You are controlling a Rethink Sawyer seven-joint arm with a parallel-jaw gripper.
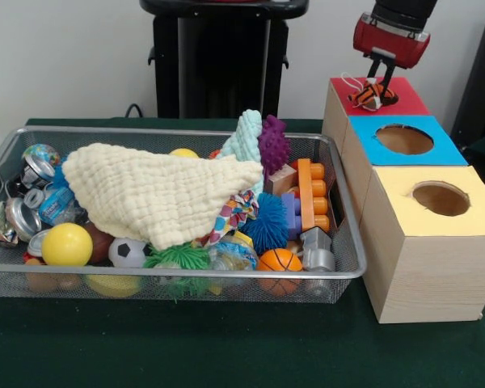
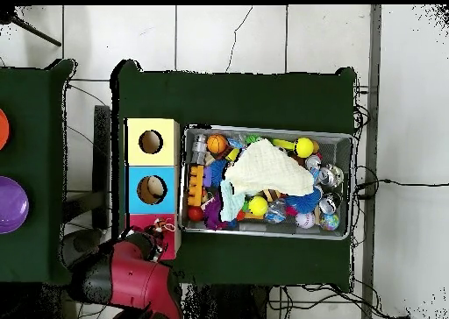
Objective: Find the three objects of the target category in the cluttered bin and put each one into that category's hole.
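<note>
Cream waffle-weave cloth (image 1: pixel 158 194), silver mesh bin (image 1: pixel 186 279), red-, blue-, yellow-topped pale wooden boxes (image 1: pixel 428 267).

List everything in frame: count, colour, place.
bin: 1, silver wire mesh, on the green table, left of the boxes in the front view
cloth: 1, cream, draped over the toys in the bin
yellow ball: 1, yellow, bin's front left
soccer ball: 1, black and white, right of the yellow ball
basketball: 1, orange, bin's front right
spiky ball: 1, blue, behind the basketball
red-topped box: 1, pale wood, farthest in the box row; its hole is hidden
blue-topped box: 1, middle, round hole
yellow-topped box: 1, nearest, round hole
striped toy: 1, orange, on the red top
claw: 1, red and black, over the red top at the toy
</note>
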